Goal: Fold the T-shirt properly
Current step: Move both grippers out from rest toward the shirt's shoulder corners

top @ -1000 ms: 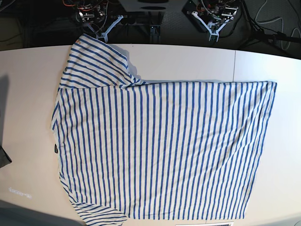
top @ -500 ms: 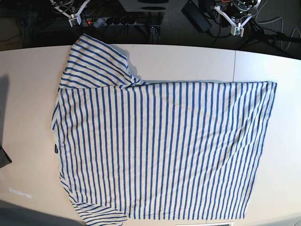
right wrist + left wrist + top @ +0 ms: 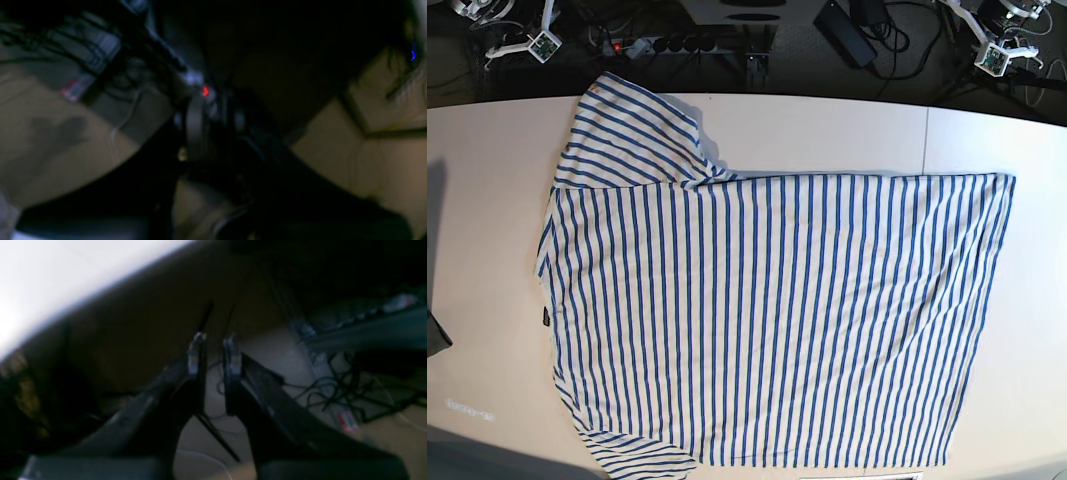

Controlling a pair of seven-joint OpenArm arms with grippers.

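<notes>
The T-shirt (image 3: 767,320), white with narrow blue stripes, lies spread flat on the white table (image 3: 827,130). Its collar side is to the left and its hem to the right. One sleeve (image 3: 627,130) sticks out toward the far left, and the other (image 3: 632,455) is at the near edge. My left gripper (image 3: 992,55) hangs off the table beyond the far right corner. In the left wrist view, this left gripper (image 3: 213,340) stands slightly open over the floor, holding nothing. My right gripper (image 3: 530,45) is beyond the far left corner. The dark, blurred right wrist view shows the right gripper (image 3: 217,123) with a small empty gap.
A power strip (image 3: 677,42), a black adapter (image 3: 842,20) and cables lie on the dark floor behind the table's far edge. A dark object (image 3: 435,335) sits at the table's left edge. A seam (image 3: 926,135) crosses the tabletop on the right.
Both arms have drawn back and swung outward from the middle of the far edge to the far corners. The T-shirt has not moved.
</notes>
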